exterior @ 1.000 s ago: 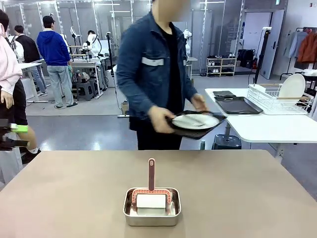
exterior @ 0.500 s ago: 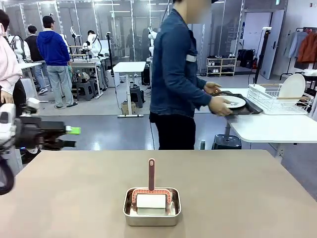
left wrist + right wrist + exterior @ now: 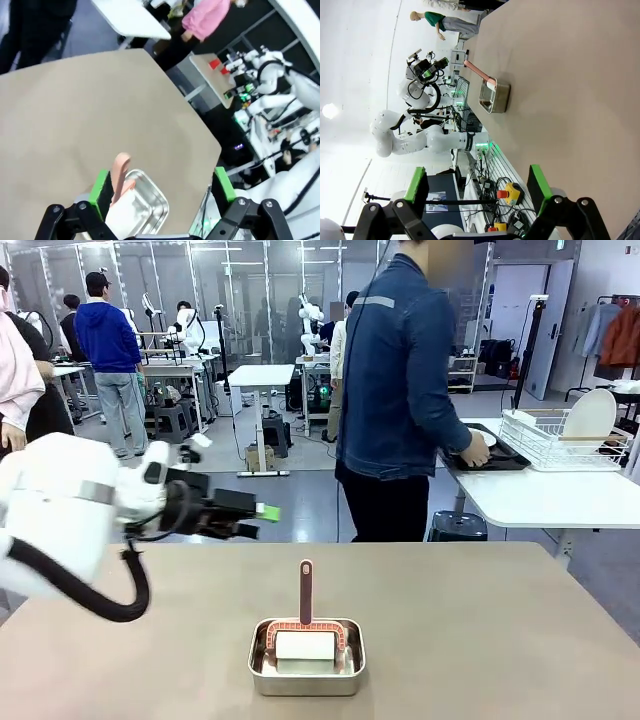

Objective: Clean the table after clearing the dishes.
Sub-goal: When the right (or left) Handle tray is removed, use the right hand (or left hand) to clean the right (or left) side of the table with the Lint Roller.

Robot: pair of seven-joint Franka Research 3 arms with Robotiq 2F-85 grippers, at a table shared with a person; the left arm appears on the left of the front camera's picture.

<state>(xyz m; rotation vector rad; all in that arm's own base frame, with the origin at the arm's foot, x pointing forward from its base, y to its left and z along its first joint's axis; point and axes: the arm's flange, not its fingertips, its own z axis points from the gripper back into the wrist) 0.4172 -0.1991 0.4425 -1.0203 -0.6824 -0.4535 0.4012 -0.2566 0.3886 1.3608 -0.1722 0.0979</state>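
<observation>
Two grippers stood wide open and empty: the left gripper [image 3: 258, 516] hung above the near-left part of the counter [image 3: 500, 620], well short of the steel pan [image 3: 306, 672], and the right gripper [image 3: 477, 186] waited well apart from that pan. Over at the white side table [image 3: 540, 502] the person [image 3: 400, 390] had a hand on a dark tray [image 3: 506, 461] bearing a plate [image 3: 486, 439], so the counter looked cleared of dishes. Smart play from there, I judged: bring the left gripper square over the upright pink handle [image 3: 306, 588], straddle it evenly, and close low so the scrubber [image 3: 305, 645] lifts without dragging the pan.
</observation>
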